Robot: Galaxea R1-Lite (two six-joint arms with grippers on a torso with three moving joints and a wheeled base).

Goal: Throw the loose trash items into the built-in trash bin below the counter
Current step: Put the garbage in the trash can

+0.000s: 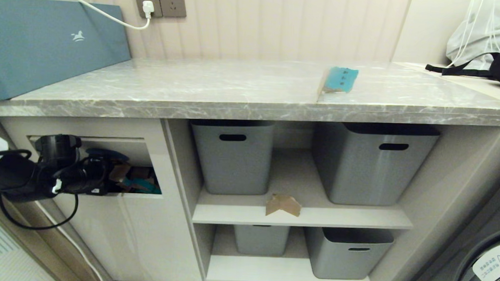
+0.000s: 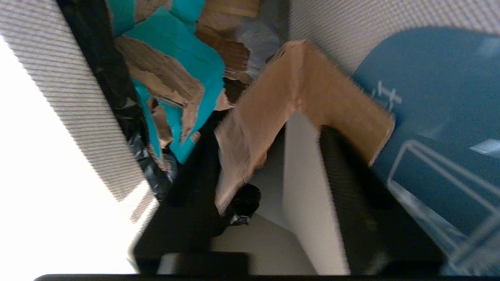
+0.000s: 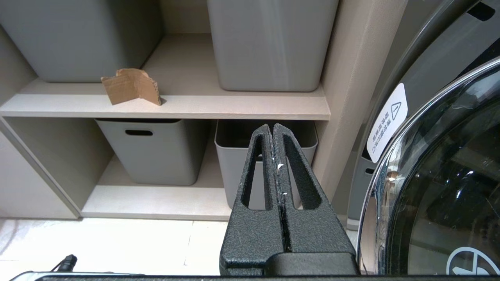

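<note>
Head view first: a large teal box [image 1: 49,46] with a small white horse logo sits at the left end of the counter [image 1: 242,109], cut off by the frame edge. A teal-faced scrap [image 1: 338,80] with dark dots, too blurred to read, lies on the counter toward the right. A plain brown scrap [image 1: 283,205] rests on the upper shelf between two grey baskets [image 1: 233,156]. At lower right a washing machine [image 1: 484,265] carries a white warning sticker whose writing is too small to read.

The left gripper [image 1: 101,177] reaches into the built-in trash bin [image 1: 141,170], whose flap is pushed inward. From its wrist camera the jaws stand apart, a folded brown scrap [image 2: 300,97] lying loose between them beside the flap's blue bin icon [image 2: 437,117], partly cut off. Torn teal and brown cardboard fills the bin behind.

The right gripper [image 3: 272,130] hangs parked before the lower shelves, jaws pressed together.
</note>
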